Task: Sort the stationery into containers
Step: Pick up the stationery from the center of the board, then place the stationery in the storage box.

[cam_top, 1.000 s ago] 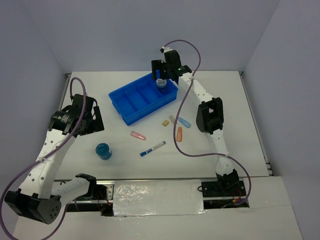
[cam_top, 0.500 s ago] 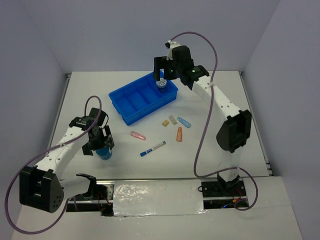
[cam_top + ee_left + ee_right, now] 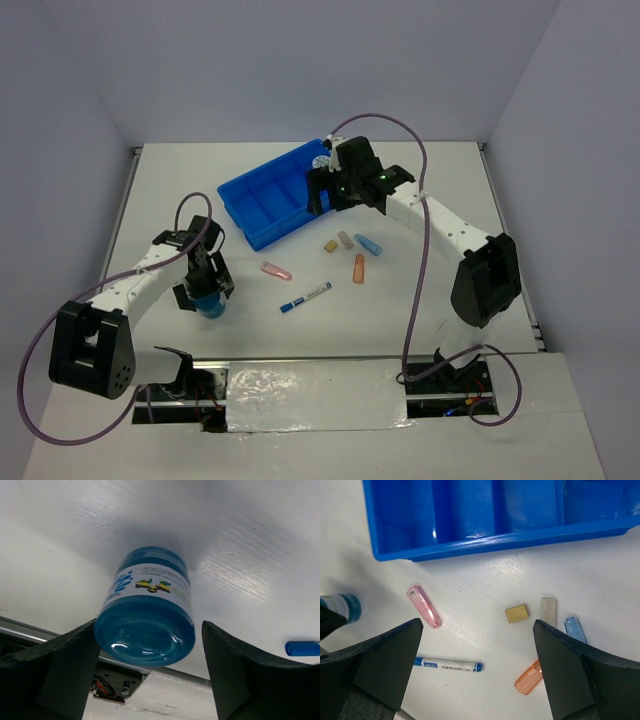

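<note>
2 white arms (image 3: 430, 215), black joints (image 3: 483, 280), looping purple cables (image 3: 421, 290), black wedge-shaped claw fingers (image 3: 385, 665)

In the top view we see most of the patterned top of the roll (image 3: 321, 160) in the blue tray (image 3: 245, 200); the right gripper (image 3: 420, 205) covers only its lower part. The left gripper (image 3: 205, 292) sits over the teal jar (image 3: 210, 307), so just its lower part shows. In the right wrist view the tray runs off the top edge, and the jar is cut off at the left. In the left wrist view the marker (image 3: 302, 648) is cut off at the right edge, and we cannot read the jar's tiny label.
</note>
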`<state>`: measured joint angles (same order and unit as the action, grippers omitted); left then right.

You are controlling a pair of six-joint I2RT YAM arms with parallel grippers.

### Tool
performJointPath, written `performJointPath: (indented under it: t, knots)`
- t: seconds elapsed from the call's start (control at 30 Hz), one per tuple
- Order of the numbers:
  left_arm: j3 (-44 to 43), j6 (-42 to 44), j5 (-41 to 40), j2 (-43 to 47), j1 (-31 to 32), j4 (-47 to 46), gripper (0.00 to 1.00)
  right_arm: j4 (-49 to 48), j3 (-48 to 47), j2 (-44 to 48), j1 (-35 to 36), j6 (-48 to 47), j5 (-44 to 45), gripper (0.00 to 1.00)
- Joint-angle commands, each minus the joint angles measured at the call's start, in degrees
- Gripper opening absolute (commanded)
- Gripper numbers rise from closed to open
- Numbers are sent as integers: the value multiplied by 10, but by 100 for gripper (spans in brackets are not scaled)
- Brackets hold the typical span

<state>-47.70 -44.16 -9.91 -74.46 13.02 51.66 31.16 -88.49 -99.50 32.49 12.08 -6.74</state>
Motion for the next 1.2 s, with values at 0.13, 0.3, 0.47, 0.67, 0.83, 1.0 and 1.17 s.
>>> performJointPath:
  t: [0.13, 0.3, 0.47, 0.67, 0.83, 1.0, 1.17]
  knots:
    - [18, -28, -5, 6, 3, -23, 42, 0, 12, 121, -1, -1, 1, 100]
    - [13, -18, 94, -18, 3, -52, 8, 7, 47, 176, -28, 29, -63, 100]
    - [-44, -99, 313, 80, 7, -145, 0, -43, 131, 280, -47, 96, -179, 100]
    - [-44, -261, 541, 168, 10, -606, 0, -196, 233, 354, -81, 289, -374, 100]
    - [24, -422, 635, 160, 10, -997, 0, -333, 232, 367, -63, 429, -399, 100]
    - [57, -532, 642, 126, 13, -1199, 0, -402, 239, 346, -52, 507, -412, 100]
    - [46, -525, 657, 115, 16, -1189, 0, -399, 219, 335, -28, 503, -399, 100]
